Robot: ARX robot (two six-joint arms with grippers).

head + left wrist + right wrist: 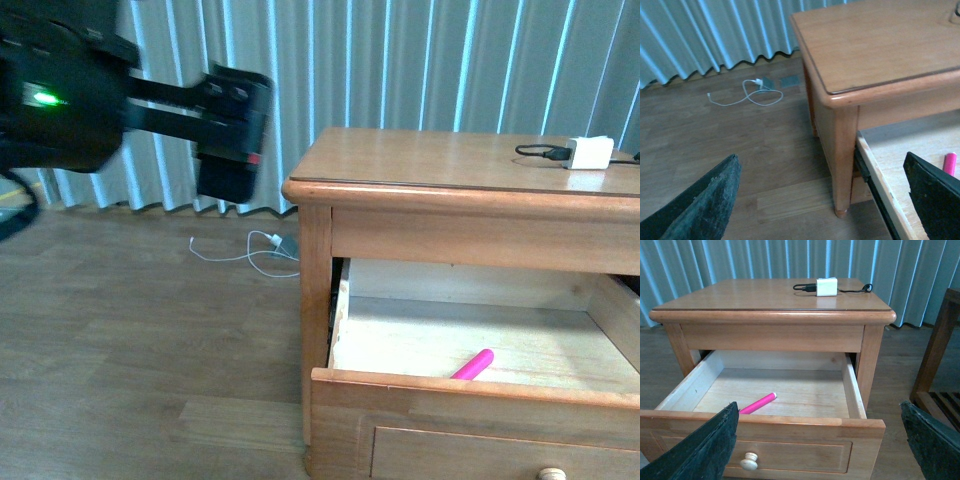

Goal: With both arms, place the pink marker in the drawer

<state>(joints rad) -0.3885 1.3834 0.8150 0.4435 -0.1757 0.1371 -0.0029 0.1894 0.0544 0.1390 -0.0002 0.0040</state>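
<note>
Presently, the drawer stands pulled open. Facing the drawer front squarely, the right gripper has jaws spread, empty; the left gripper hangs off the drawer's side corner, likewise spread, empty. The pink marker lies inside the drawer, near its front, axis slanting toward the back; right gripper judged nearer
</note>
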